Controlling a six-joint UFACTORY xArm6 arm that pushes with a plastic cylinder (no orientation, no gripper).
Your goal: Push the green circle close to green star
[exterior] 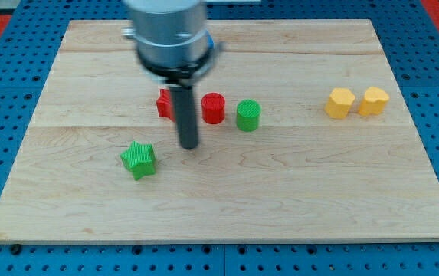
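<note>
The green circle (248, 115) stands on the wooden board, right of the middle. The green star (139, 159) lies lower and to the view's left. My tip (189, 146) touches the board between them, right of and slightly above the star, left of and below the circle. It touches neither block.
A red cylinder (214, 108) sits just left of the green circle. Another red block (164, 103) is partly hidden behind my rod. Two yellow blocks (340, 103) (373, 101) lie side by side at the view's right. The board (280, 199) lies on a blue pegboard.
</note>
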